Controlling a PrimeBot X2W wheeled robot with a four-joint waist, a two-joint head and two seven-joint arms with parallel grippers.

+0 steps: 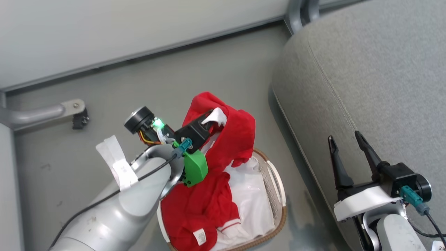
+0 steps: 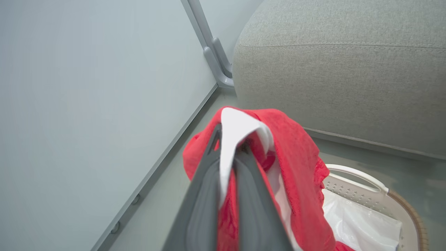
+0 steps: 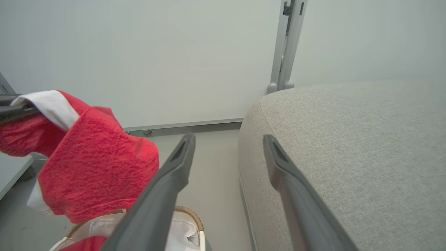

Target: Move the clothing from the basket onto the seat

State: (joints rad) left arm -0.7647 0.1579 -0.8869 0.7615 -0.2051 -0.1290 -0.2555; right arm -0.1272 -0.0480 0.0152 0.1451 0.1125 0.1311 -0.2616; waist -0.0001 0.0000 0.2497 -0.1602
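Note:
Red clothing point(image 1: 230, 136) with white trim hangs lifted above the basket point(image 1: 275, 181), pinched in my shut left gripper point(image 1: 214, 116); its lower part still trails into the basket over the white liner point(image 1: 254, 205). In the left wrist view the two dark fingers point(image 2: 205, 181) close on the white trim of the clothing point(image 2: 296, 150), with the basket's handle point(image 2: 355, 176) below right. The grey seat point(image 1: 376, 87) lies to the right, the seat point(image 2: 341, 69) rising just beyond the basket. My right gripper point(image 1: 343, 139) is open and empty over the seat's front edge; its wrist view shows the clothing point(image 3: 94, 164) at left and the seat point(image 3: 348, 139) ahead.
A pale wall panel point(image 1: 122, 31) with a metal base rail runs along the back. A grey metal leg with a caster point(image 1: 75, 113) stands on the floor at left. Another metal post point(image 1: 299, 12) rises behind the seat. Bare grey floor point(image 1: 174, 80) lies between basket and wall.

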